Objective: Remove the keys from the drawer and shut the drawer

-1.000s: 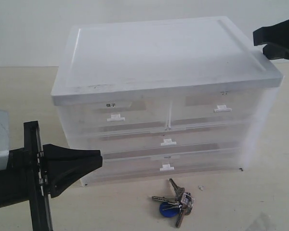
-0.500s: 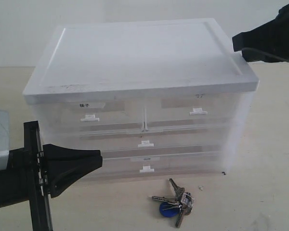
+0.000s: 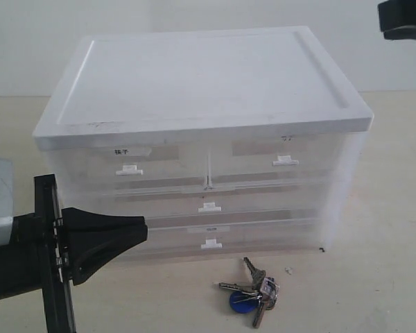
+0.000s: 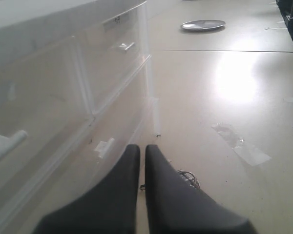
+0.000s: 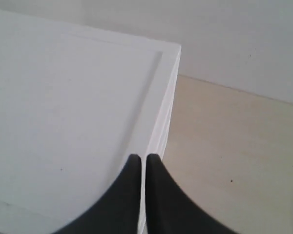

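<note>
while the keys (image 3: 252, 294) lie on the table (image 3: 381, 277) just before the cabinet (image 3: 194, 76) (its drawer (image 3: 277, 161) pushed in flush), the left gripper (image 4: 138, 150) sits closed and empty to their left, and the right gripper (image 5: 138, 158), fingers together, hovers over the cabinet's top edge.

Exterior view faces the cabinet (image 3: 336, 180) front closely; left wrist skims it; right overlooks lid (image 5: 68, 92).
</note>
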`<state>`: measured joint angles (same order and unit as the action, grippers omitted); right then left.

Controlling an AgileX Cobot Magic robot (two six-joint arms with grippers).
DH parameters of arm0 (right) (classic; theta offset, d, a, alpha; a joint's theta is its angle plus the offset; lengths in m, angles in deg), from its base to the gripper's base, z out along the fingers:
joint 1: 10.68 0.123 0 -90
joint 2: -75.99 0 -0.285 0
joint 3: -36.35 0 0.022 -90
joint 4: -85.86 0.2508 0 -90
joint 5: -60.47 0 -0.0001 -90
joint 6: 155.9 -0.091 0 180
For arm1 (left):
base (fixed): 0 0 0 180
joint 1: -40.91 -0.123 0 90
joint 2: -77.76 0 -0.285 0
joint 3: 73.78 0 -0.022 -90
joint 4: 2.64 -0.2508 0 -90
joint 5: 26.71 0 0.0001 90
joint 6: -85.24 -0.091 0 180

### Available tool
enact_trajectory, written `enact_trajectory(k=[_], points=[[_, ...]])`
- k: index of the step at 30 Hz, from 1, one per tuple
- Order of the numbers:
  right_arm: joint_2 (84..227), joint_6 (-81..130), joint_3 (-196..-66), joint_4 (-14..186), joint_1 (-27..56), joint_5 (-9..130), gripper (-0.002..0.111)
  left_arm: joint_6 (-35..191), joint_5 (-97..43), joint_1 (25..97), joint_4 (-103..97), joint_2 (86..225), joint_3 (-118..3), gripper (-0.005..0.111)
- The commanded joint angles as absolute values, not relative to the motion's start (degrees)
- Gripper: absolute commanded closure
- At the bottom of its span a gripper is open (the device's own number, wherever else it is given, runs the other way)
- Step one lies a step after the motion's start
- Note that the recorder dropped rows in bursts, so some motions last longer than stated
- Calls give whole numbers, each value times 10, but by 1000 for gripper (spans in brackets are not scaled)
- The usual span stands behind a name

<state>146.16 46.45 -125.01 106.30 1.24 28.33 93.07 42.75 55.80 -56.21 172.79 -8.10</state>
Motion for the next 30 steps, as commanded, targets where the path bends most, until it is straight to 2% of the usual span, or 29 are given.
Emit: enact_trajectory(k=[1, 9, 15, 21, 24, 30], points=[[1400, 465, -1242, 1061, 13, 281, 108, 933, 433, 561, -564, 1729, -82, 102], [1267, 466, -1162, 1084, 13, 375, 108, 952, 433, 561, -569, 1729, -82, 102], [1185, 471, -1132, 1084, 13, 394, 108, 1174, 433, 561, -633, 1700, -82, 102], [1133, 471, -1088, 1084, 13, 428, 108, 1206, 433, 561, -741, 1605, -82, 102], [1113, 471, -1077, 1084, 13, 438, 108, 1315, 433, 561, -725, 1543, -82, 102], [1084, 479, -1069, 1084, 13, 426, 108, 1383, 426, 561, -700, 1395, -82, 102]])
